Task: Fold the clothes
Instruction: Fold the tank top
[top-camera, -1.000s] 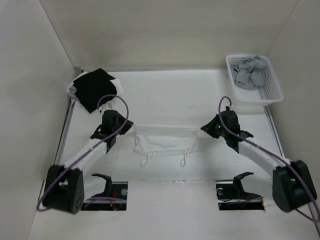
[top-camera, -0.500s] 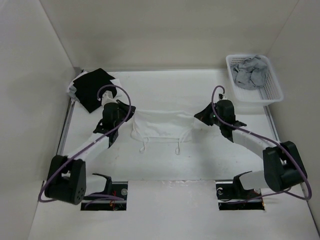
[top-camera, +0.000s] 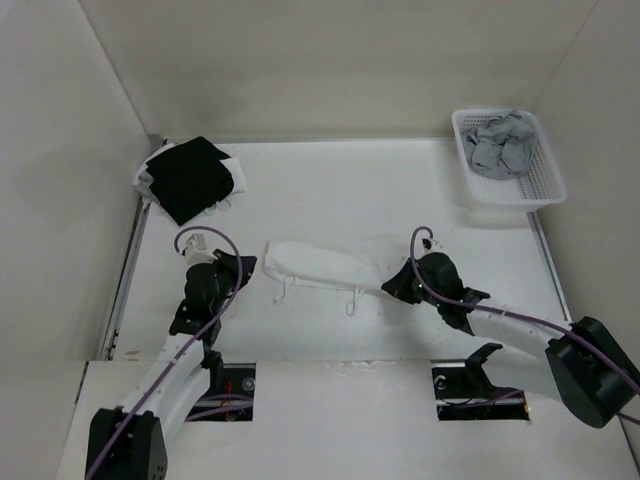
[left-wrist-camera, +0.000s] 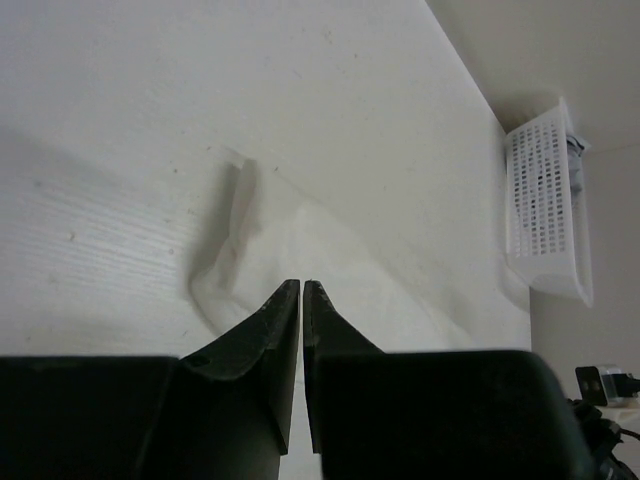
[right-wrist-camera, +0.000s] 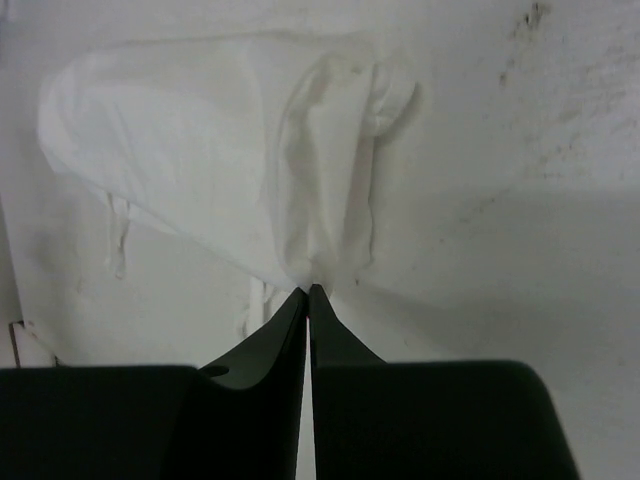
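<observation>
The clothes (top-camera: 325, 262), a thin white top, lie mid-table folded into a narrow band, with two straps (top-camera: 350, 300) trailing off the near edge. My right gripper (top-camera: 388, 285) is at the band's right end. In the right wrist view its tips (right-wrist-camera: 308, 290) are pinched together on fabric (right-wrist-camera: 320, 200) that gathers into them. My left gripper (top-camera: 244, 263) sits just off the band's left end, a little apart from it. In the left wrist view it (left-wrist-camera: 302, 284) is shut with nothing between the jaws, and the cloth (left-wrist-camera: 330, 260) lies ahead with a raised fold.
A white basket (top-camera: 545, 185) with grey garments (top-camera: 500, 142) stands at the back right, and shows in the left wrist view as a basket (left-wrist-camera: 545, 200). A black garment with white edges (top-camera: 188, 178) lies at the back left. White walls enclose the table.
Both arms have pulled back toward the near edge, dragging the top's far edge over itself into a narrow band. The left gripper has drawn away from the cloth's left end.
</observation>
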